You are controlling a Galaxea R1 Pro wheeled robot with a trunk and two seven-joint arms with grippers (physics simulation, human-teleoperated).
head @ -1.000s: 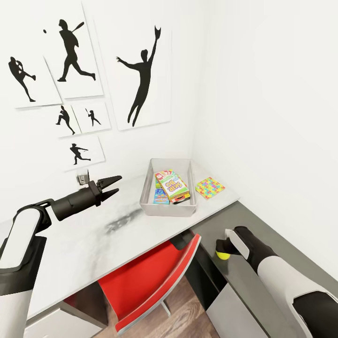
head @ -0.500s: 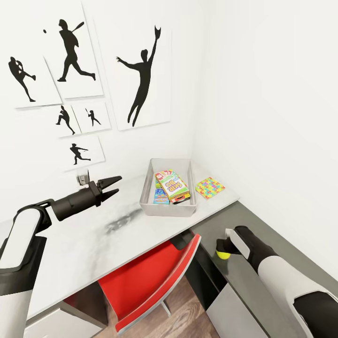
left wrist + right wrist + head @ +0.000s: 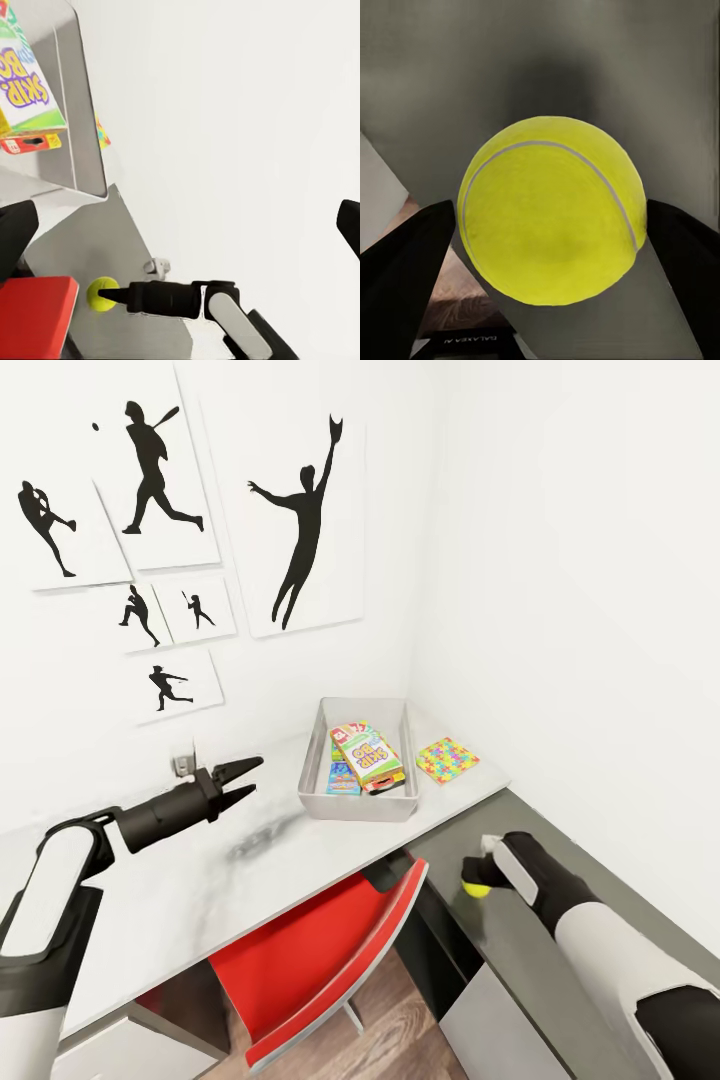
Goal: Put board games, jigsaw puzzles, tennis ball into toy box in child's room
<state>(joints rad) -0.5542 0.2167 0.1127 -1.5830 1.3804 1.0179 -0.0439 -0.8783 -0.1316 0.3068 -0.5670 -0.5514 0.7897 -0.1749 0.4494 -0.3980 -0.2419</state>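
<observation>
The table [image 3: 200, 880] is the largest thing here: a long slab with a smooth, pale grey-white top and a darker smudged patch near its middle, joined at the corner of the white-walled room to a dark grey panel [image 3: 520, 950]. A red chair [image 3: 310, 960] with a flat, glossy back is tucked under its front edge. On the wall hang white sheets with black silhouette pictures of ball players [image 3: 305, 525].

The toy box [image 3: 358, 805], a shallow light-grey rectangular bin with sloped walls and a rim, sits on the table near the corner. Inside lies the green Skip-Bo board game [image 3: 367, 753], a flat printed cardboard box with red and yellow, resting tilted over a teal-blue game box [image 3: 341, 780]. Just beside the bin, flat on the table top, is a jigsaw puzzle [image 3: 447, 760], a thin square of interlocking yellow, pink, blue, green and orange pieces.

The left gripper [image 3: 243, 778] hovers above the table, apart from the bin, its tapered black fingers spread and holding nothing.

The right gripper [image 3: 474, 882] hangs over the dark panel beyond the table's edge, its fingers [image 3: 405, 277] pinching the tennis ball [image 3: 552, 210] from both sides. The ball is a small yellow-green sphere with a fine matte surface and a curving pale seam.
</observation>
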